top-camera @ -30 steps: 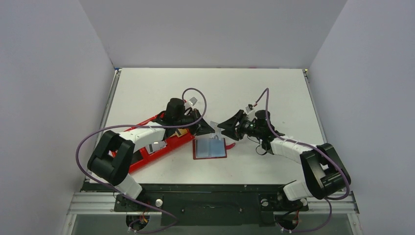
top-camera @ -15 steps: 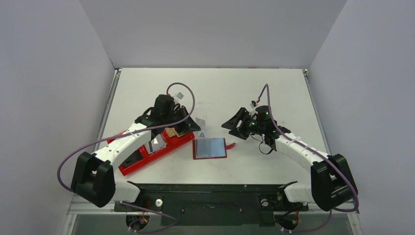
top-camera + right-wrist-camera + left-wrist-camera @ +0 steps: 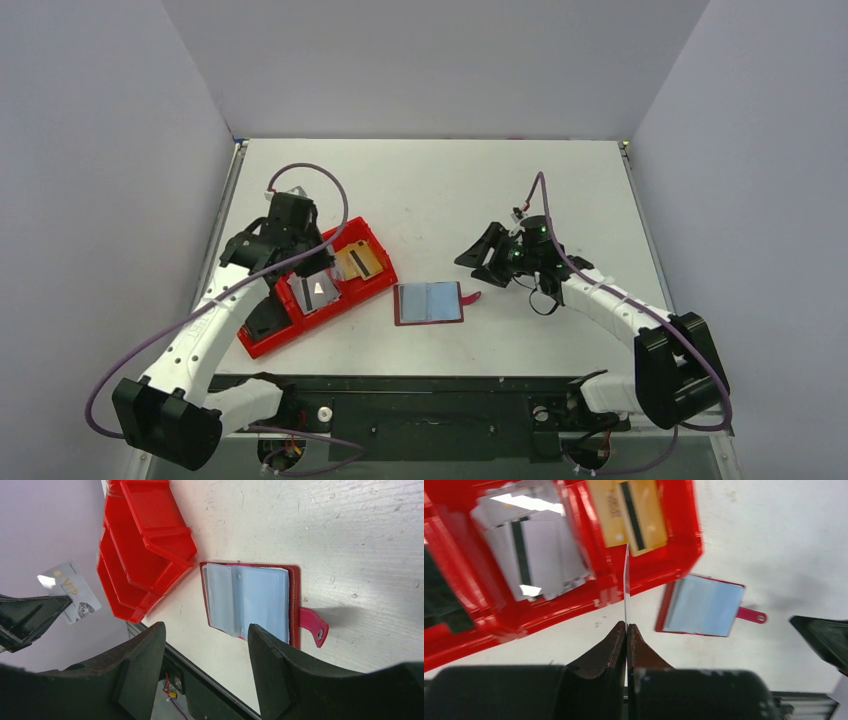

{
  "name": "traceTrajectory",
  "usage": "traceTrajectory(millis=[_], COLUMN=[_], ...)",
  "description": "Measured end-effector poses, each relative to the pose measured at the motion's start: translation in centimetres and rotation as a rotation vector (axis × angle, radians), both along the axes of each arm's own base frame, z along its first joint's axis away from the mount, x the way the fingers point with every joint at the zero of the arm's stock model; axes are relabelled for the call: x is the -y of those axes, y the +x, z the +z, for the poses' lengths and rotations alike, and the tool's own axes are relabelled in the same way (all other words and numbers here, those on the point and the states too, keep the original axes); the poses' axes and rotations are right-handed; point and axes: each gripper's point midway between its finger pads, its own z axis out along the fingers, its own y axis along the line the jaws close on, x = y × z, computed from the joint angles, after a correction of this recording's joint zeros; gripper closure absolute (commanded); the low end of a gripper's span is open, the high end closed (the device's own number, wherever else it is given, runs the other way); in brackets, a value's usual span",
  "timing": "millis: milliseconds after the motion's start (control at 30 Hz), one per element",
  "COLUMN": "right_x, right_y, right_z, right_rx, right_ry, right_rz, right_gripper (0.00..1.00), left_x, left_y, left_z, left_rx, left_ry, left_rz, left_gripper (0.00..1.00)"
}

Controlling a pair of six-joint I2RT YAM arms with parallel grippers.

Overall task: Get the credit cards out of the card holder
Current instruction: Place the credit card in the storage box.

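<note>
Grey walls enclose a white desk on three sides.

**Arms.** The left arm reaches from its base toward 1 o'clock. The right arm reaches from its base toward 10 o'clock.

**Tray.** A red tray lies at an angle on the left half of the desk, at 9 o'clock from the card holder and just beside it, without touching. Its compartments run in a row. The middle one contains the silver cards, each with a dark stripe. The end one nearest the holder contains the gold cards, also striped.

**Card holder.** The card holder lies flat and open near the 6 o'clock edge of the desk, with its pale blue sleeves facing up. Its strap projects from the 3 o'clock side and rests on the desk.

**Left end effector.** The left end effector hangs above the tray. Its fingers are pressed together on one held card, which the wrist view shows edge-on. The right wrist view shows the face of this card, pale and marked "VIP".

**Right end effector.** The right end effector hovers at 2 o'clock from the holder, pointing toward it. Its fingers stand wide apart with nothing between them.
</note>
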Motion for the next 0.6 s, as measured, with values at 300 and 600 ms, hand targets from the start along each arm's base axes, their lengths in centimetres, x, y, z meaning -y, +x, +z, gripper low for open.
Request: traceTrajectory(millis=[300,600], right_x=[0.0,0.0], right_y=[0.1,0.1], right_z=[-0.4,-0.4], right_rx=[-0.005,0.004], right_ry=[-0.022,-0.029], right_rz=[0.015,0.025], right_gripper=[0.43,0.43], left_x=[-5.2,-6.8], left_y=[-2.8,-1.4], left_z=[-2.3,-5.7], left_rx=[-0.128,-0.235], left_ry=[0.233,0.379], left_rz=[0.114,0.154], left_gripper=[1.00,1.00])
